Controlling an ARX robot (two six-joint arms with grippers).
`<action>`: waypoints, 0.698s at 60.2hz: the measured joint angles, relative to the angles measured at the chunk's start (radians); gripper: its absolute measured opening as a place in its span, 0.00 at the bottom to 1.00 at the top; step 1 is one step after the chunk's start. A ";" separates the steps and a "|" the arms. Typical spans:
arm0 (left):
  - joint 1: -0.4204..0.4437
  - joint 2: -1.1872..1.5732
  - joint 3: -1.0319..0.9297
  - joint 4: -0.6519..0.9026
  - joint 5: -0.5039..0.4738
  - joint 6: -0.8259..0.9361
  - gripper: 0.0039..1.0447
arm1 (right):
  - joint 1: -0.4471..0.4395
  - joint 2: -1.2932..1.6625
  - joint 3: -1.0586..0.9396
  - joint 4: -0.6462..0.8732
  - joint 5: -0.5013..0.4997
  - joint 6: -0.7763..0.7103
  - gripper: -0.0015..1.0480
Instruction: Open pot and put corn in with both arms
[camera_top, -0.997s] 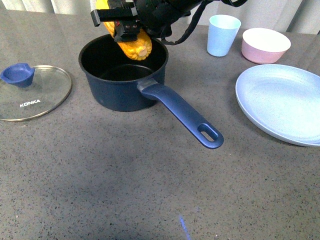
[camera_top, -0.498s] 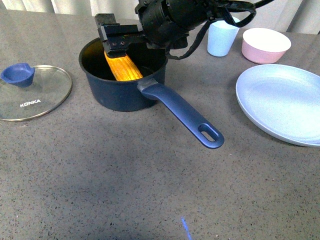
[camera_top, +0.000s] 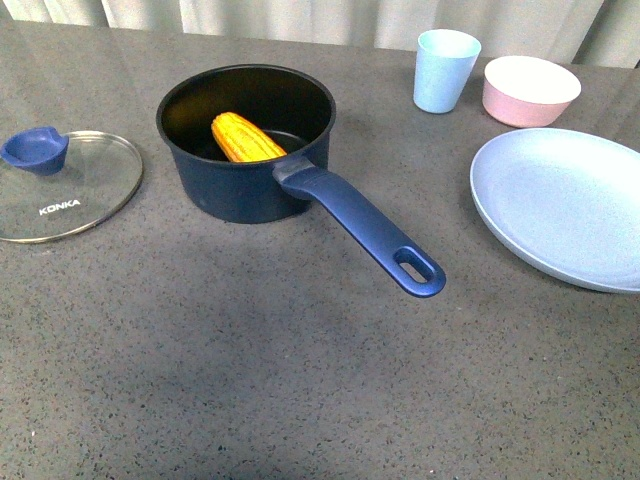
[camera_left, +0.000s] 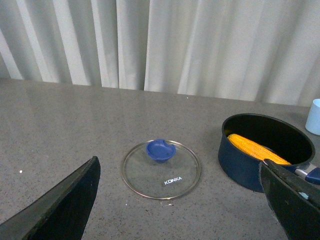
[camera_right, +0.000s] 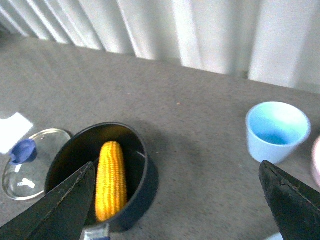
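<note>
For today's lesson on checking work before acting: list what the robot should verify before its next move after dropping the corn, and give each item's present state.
1. Corn lies inside the pot: ok.
2. Glass lid is off, flat on the table beside the pot: ok.
3. Right gripper is open and empty, above and clear of the pot: ok.
4. Left gripper is open and empty, away from the lid: ok.
5. Pot stands upright, handle unobstructed: ok.
6. Whether the corn lies fully flat on the pot's bottom: cannot tell.
</note>
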 joint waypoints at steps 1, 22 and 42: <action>0.000 0.000 0.000 0.000 0.000 0.000 0.92 | -0.017 -0.027 -0.023 0.002 -0.006 0.003 0.91; 0.000 0.000 0.000 0.000 0.000 0.000 0.92 | -0.226 -0.424 -0.368 0.195 0.217 -0.053 0.73; 0.000 0.000 0.000 0.000 0.000 0.000 0.92 | -0.170 -0.636 -0.706 0.306 0.321 -0.116 0.04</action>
